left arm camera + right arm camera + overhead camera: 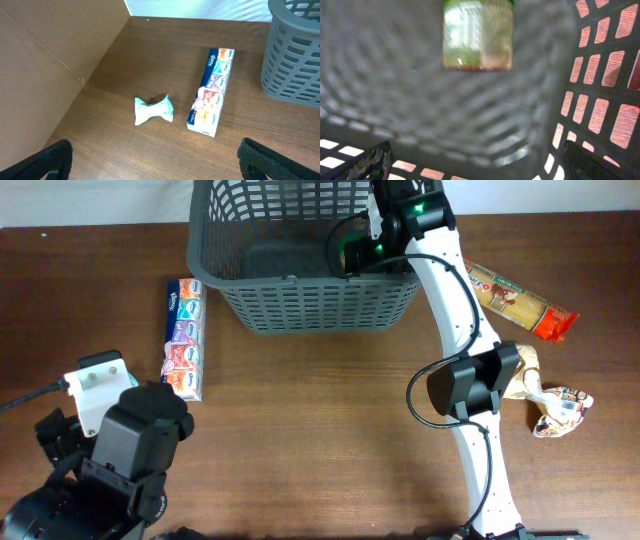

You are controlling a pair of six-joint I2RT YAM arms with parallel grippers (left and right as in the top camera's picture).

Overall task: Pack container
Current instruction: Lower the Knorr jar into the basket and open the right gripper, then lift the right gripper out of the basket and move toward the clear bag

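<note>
Slotted grey plastic container (310, 308); blurred cylindrical jar (478, 37) inside. Right fingers (372, 161) apart; left fingers (52, 159) apart.

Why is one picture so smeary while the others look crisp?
Right wrist view: blurred in part, a green jar smeared but the container's slotted walls fairly sharp; left wrist view: sharp, the tissue pack crisp; overhead view: sharp, evenly lit.

Right wrist view is partly a smear — the green-topped jar (478, 37) is clipped at its lid by the top edge, label unreadable. Overhead, the container (300, 305) runs off the top of frame — far rim out of shot.
</note>
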